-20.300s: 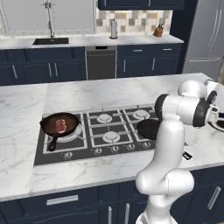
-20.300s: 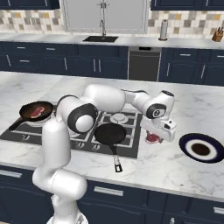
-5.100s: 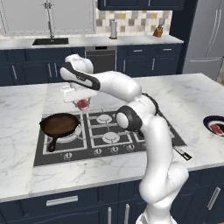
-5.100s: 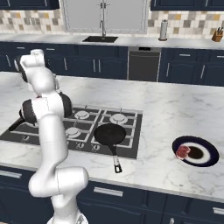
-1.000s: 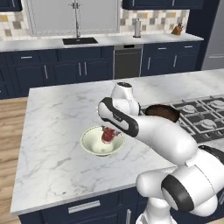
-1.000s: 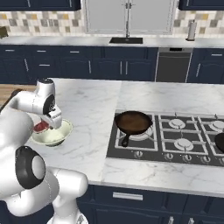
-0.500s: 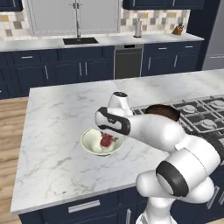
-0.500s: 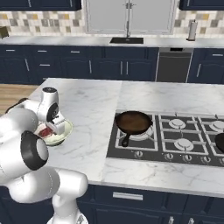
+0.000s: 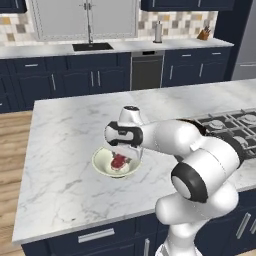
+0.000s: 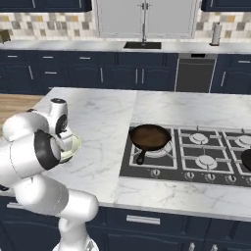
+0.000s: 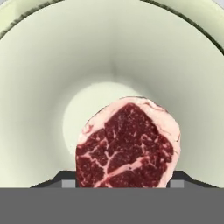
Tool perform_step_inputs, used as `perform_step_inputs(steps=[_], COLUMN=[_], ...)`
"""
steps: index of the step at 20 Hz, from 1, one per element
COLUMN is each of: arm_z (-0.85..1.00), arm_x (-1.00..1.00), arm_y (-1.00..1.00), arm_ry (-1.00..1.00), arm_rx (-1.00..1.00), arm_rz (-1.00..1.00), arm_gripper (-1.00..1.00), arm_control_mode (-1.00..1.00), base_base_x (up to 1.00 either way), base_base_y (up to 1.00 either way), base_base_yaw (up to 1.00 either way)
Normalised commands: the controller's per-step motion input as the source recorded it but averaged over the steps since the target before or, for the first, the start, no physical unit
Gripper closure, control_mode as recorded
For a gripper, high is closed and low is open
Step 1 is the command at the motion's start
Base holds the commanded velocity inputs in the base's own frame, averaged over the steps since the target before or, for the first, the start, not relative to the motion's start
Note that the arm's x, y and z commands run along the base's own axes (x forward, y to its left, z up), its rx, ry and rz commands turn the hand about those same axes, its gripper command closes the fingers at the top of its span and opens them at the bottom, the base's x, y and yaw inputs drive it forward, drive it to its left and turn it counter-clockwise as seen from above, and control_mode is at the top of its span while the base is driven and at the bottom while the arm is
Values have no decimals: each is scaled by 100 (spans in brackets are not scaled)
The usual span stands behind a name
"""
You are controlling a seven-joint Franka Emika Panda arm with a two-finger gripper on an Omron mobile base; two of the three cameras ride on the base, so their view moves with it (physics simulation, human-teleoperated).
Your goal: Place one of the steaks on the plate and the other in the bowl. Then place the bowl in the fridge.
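Gripper: we see the gripper (image 9: 121, 159) pointing down into the bowl (image 9: 103, 165), its two tips at either side of the steak (image 11: 127, 145) in the hand view. The jaws stand fairly wide, closed against the steak's two edges.
Steak: we find it flat between the tips, low inside the bowl, over the pale bottom; whether it touches the bottom we cannot tell.
Bowl: it sits on the marble island (image 9: 65, 125), near the front edge, well left of the stove (image 10: 196, 154).
Skillet: a dark skillet (image 10: 149, 137) rests on the stove's left burner, apart from the bowl.
Arm: from the right base camera we see the arm covering most of the bowl (image 10: 74, 145).
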Motion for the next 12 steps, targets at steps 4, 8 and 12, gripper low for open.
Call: perform_step_inputs(steps=[4, 8, 12], arm_z=[-28, -32, -40], arm_x=[15, 5, 8], arm_y=[9, 15, 16], arm_ry=[7, 5, 5], arm_rx=[-3, -2, -2], arm_rz=[-2, -3, -4], arm_gripper=[100, 100, 100], arm_control_mode=[-100, -100, -100], base_base_x=[0, 0, 0], base_base_y=[0, 0, 0], base_base_yaw=[0, 0, 0])
